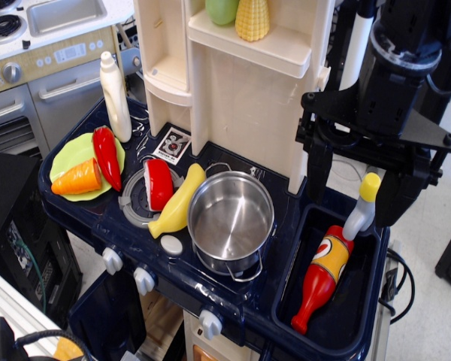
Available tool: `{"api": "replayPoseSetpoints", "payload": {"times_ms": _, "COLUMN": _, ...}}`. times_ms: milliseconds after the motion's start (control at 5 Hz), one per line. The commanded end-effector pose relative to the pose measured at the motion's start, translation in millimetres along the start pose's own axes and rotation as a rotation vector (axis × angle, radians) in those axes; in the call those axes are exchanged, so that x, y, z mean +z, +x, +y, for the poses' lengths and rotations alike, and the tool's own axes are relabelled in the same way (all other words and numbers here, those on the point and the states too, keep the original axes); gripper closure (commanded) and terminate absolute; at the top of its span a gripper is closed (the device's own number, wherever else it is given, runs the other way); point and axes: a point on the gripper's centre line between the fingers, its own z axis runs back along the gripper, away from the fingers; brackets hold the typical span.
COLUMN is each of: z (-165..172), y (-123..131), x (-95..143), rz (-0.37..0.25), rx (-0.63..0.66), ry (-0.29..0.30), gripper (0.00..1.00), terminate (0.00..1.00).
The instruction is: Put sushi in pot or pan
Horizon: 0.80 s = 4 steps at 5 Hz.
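Note:
The sushi (159,183), a glossy red piece on a white base, lies on the grey burner left of the pot, leaning against a yellow banana (179,200). The shiny steel pot (231,218) stands empty at the middle of the dark blue counter, with wire loop handles. My black gripper (358,188) hangs at the right above the sink, well to the right of the pot and far from the sushi. Its jaws are wide apart and hold nothing.
A green plate (69,154) at the left holds a red pepper (106,155) and an orange carrot (77,179). A white bottle (115,96) stands behind it. The sink (361,323) holds a red bottle (322,277) and a yellow-capped bottle (363,207). A cream shelf unit (240,83) rises behind the pot.

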Motion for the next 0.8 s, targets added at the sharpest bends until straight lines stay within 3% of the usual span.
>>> {"api": "replayPoseSetpoints", "payload": {"times_ms": 0, "z": 0.0, "y": 0.0, "x": 0.0, "rz": 0.000, "rx": 0.000, "ry": 0.000, "gripper": 0.00, "terminate": 0.00}}
{"api": "replayPoseSetpoints", "payload": {"times_ms": 200, "z": 33.3, "y": 22.2, "x": 0.2, "rz": -0.001, "rx": 0.178, "ry": 0.091, "gripper": 0.00, "terminate": 0.00}}
{"api": "replayPoseSetpoints", "payload": {"times_ms": 600, "z": 86.1, "y": 55.9, "x": 1.5, "rz": -0.155, "rx": 0.413, "ry": 0.236, "gripper": 0.00, "terminate": 0.00}}
